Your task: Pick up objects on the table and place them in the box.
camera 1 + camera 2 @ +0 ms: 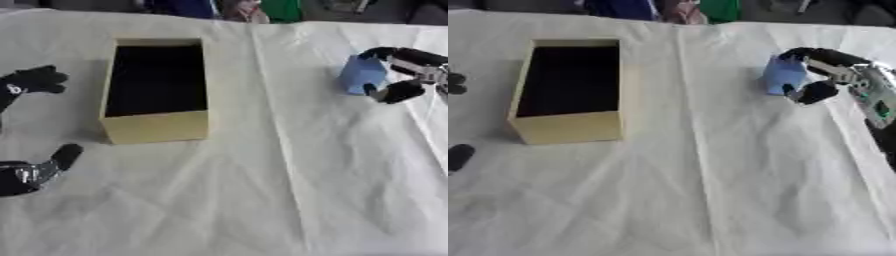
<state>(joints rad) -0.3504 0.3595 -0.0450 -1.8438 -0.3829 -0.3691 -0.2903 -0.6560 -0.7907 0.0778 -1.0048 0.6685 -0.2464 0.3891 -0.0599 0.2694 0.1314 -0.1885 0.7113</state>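
Observation:
A light blue object (360, 75) sits on the white cloth at the right. My right hand (404, 75) comes in from the right edge with its fingers and thumb curled round the blue object. A tan open box (157, 127) with a dark inside stands upright at the left centre. My left hand (33, 81) hovers at the left edge, fingers relaxed and holding nothing, well left of the box.
A white creased cloth (262, 200) covers the table, with a fold line running down its middle. Dark and coloured shapes show beyond the far edge (245, 10).

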